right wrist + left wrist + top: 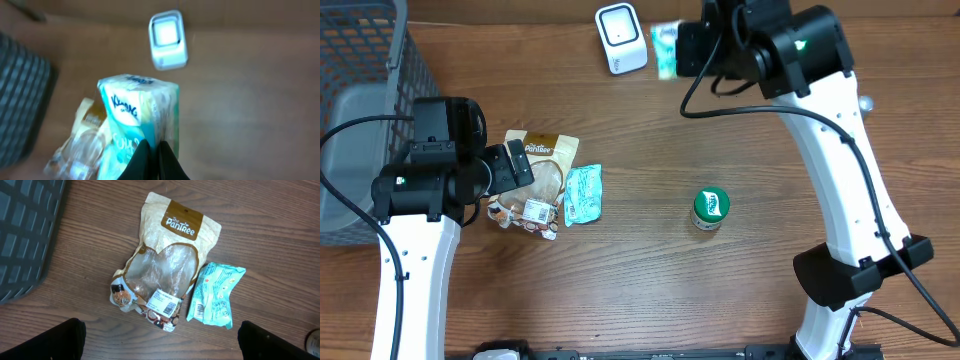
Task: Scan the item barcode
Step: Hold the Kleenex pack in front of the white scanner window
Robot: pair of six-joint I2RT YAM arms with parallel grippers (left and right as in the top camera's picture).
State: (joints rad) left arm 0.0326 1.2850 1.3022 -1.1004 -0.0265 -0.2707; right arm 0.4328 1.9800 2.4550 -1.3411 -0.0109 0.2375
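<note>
Clear-windowed pouch (170,265) reads "The PanTree" and bears a barcode label (164,302). Left tool (160,342) stands apart above it; right tool (154,152) clamps a teal pack (137,110), its writing blurred.

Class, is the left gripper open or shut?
Open: the left gripper shows its fingers far apart at the wrist view's bottom corners, holding nothing.

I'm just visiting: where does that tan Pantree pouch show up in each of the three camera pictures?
Overhead: the Pantree pouch lies left of centre.
Left wrist: the Pantree pouch fills the middle of the picture.
Right wrist: the Pantree pouch is blurred at lower left, partly behind the held tissue pack.
Shared landmark: the grey basket, on the left side in all three views.
</note>
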